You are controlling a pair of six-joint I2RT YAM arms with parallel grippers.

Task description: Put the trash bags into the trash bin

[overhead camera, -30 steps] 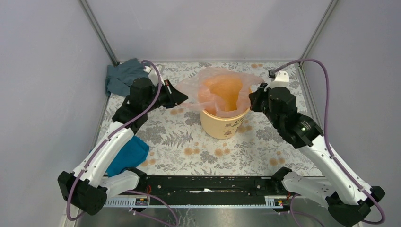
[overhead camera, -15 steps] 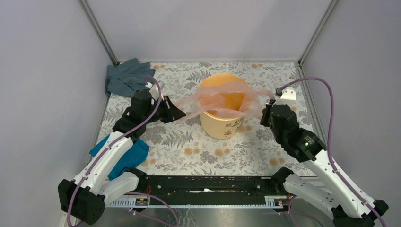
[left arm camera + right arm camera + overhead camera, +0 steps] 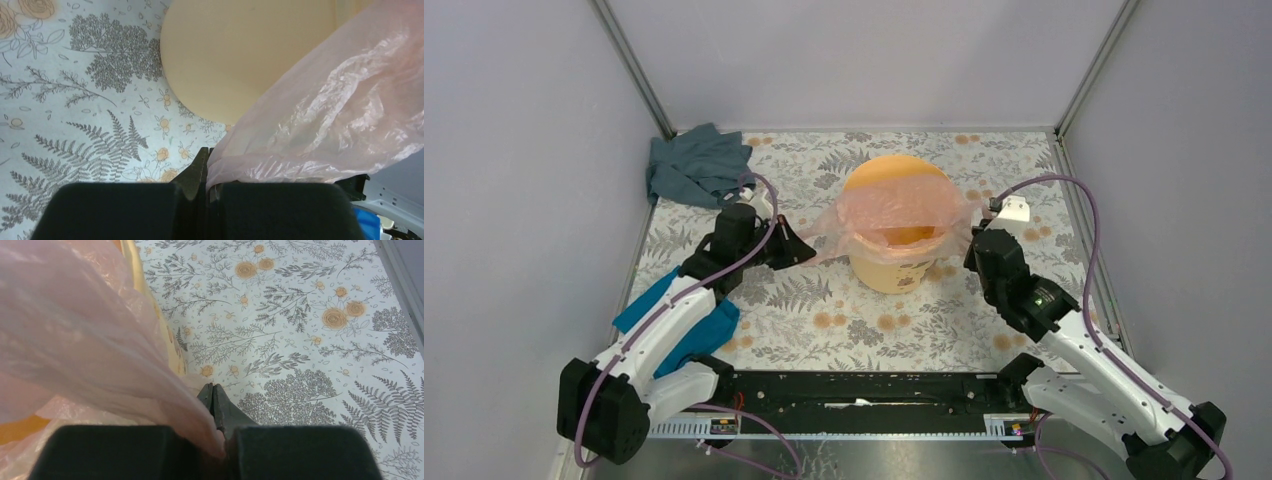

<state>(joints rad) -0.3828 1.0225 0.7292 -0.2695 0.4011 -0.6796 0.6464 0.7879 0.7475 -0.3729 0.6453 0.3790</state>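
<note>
Trash bag (image 3: pixel 889 205) stretches between left pincer (image 3: pixel 810 255) and right pincer (image 3: pixel 972 247).

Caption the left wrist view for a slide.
Left fingers pinch the pink bag, stretched toward the yellow bin over the floral table.

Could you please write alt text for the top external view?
The left gripper and right gripper hold a pink bag stretched across a yellow bin. A grey-blue cloth lies far left, a teal cloth near left.
</note>
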